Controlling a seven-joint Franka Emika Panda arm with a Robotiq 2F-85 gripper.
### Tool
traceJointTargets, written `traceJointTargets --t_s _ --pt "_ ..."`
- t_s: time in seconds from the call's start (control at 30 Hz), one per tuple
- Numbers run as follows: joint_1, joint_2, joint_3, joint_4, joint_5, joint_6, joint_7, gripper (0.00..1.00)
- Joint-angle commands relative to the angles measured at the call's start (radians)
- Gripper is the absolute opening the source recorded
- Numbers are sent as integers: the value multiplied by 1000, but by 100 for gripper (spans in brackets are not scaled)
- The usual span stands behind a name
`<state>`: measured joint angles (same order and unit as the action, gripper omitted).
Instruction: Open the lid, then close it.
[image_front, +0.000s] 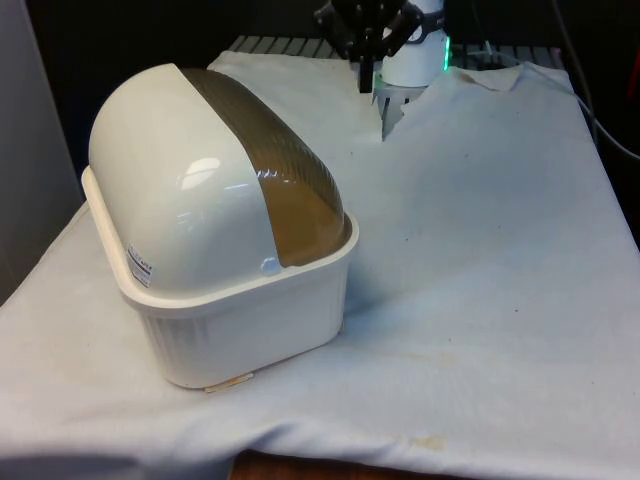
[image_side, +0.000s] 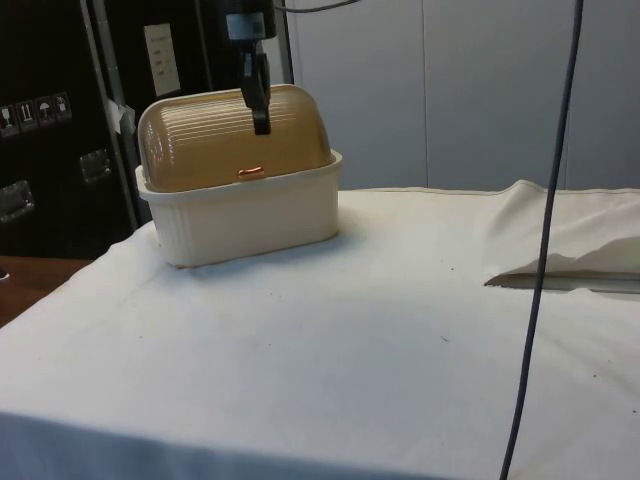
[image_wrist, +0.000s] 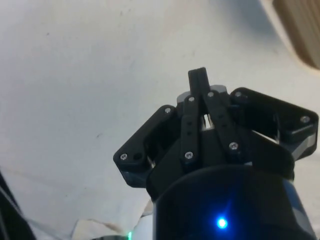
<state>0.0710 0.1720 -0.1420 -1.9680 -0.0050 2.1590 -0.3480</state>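
Observation:
A cream bread box (image_front: 250, 310) stands on the front view's left half of the table, its brown ribbed roll lid (image_front: 275, 170) pulled down shut. In the side view the lid (image_side: 200, 145) carries a small copper handle (image_side: 250, 172) at its lower edge. My black gripper (image_front: 366, 78) hangs above the cloth towards the far end, clear of the box, fingers pressed together on nothing. The side view shows the gripper (image_side: 260, 125) at lid height, pointing down. The wrist view has the gripper (image_wrist: 198, 79) shut over bare cloth, with a corner of the lid (image_wrist: 302, 30) off to one side.
The white cloth (image_front: 480, 250) covers the table, with a raised fold and a slit (image_front: 385, 125) at the far end near the robot base. A grey cable (image_side: 545, 240) hangs down in the side view. A bit of wooden table edge (image_front: 300, 468) shows at the front.

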Motion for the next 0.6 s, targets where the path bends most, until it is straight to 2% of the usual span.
traceJointTargets --t_s 0.0,0.23,0.27,0.4,0.53,0.57 --pt "-1 -12 3 -14 18 2 -4 0" --pt "-1 -44 5 -55 74 2 -8 0" --pt "0 -37 3 -48 65 0 -6 0" --pt "0 -58 5 -73 106 2 -6 0" --pt "3 -64 10 -84 122 3 6 0" --pt "0 -58 6 -76 113 0 -4 0"
